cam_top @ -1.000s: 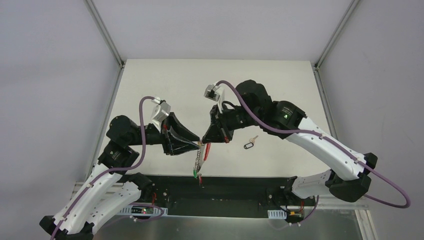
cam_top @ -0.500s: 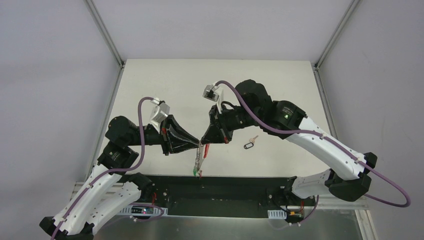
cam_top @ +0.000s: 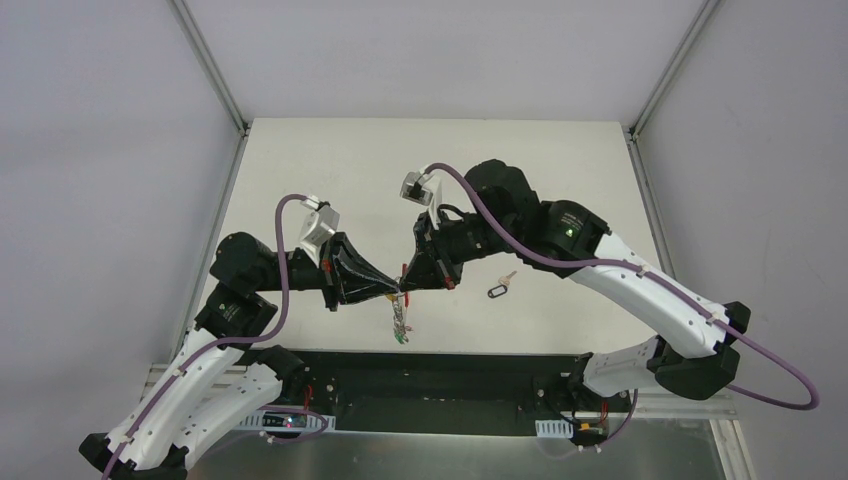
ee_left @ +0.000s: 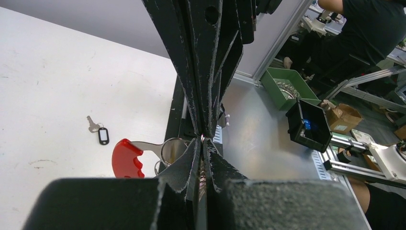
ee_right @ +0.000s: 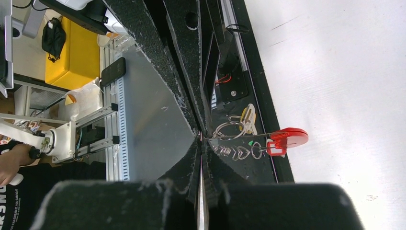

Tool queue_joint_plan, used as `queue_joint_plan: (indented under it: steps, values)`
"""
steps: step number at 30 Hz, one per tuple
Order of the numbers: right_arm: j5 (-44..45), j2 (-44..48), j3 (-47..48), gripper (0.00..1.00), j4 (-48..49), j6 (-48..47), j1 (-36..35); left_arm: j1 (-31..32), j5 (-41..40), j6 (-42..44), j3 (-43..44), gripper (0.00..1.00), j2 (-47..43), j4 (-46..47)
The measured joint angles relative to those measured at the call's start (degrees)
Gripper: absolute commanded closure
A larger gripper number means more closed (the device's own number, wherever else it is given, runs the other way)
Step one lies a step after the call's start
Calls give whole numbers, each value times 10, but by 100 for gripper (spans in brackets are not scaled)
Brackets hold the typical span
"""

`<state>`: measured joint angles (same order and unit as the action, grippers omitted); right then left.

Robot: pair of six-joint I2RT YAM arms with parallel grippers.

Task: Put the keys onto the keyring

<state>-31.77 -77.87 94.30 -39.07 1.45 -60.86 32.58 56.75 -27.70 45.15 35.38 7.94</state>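
Observation:
The keyring point(cam_top: 402, 318) hangs in the air between my two grippers near the table's front edge, with small coloured tags dangling at its lower end. My left gripper point(cam_top: 396, 293) is shut on its silvery metal coil, and my right gripper point(cam_top: 406, 287) meets it tip to tip, shut on a thin metal part. In the left wrist view the left gripper point(ee_left: 203, 143) pinches the coil beside the keyring's red piece point(ee_left: 125, 158). The right wrist view shows the right gripper point(ee_right: 201, 139), the red piece point(ee_right: 287, 139) and a yellow-tagged key point(ee_right: 247, 117). One key with a black tag point(cam_top: 498, 288) lies on the table.
The white table point(cam_top: 400, 180) stretches behind the grippers. A black strip point(cam_top: 480, 375) runs along its near edge, directly under the hanging keyring. Beyond that edge are a metal shelf and a green bin point(ee_left: 287, 86).
My left gripper has closed onto the keyring beside the right gripper's tips. Both grippers shifted slightly left, and the hanging bunch has risen a little.

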Motion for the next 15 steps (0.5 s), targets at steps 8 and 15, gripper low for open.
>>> queue_joint_plan:
  steps: [8, 15]
  values:
    - [1, 0, 2, 100, -4, -2, -3, 0, 7, 0, -12, 100, -9, 23]
    - [12, 1, 2, 82, 7, -4, -10, 1, -4, 0, -20, 100, -28, 30]
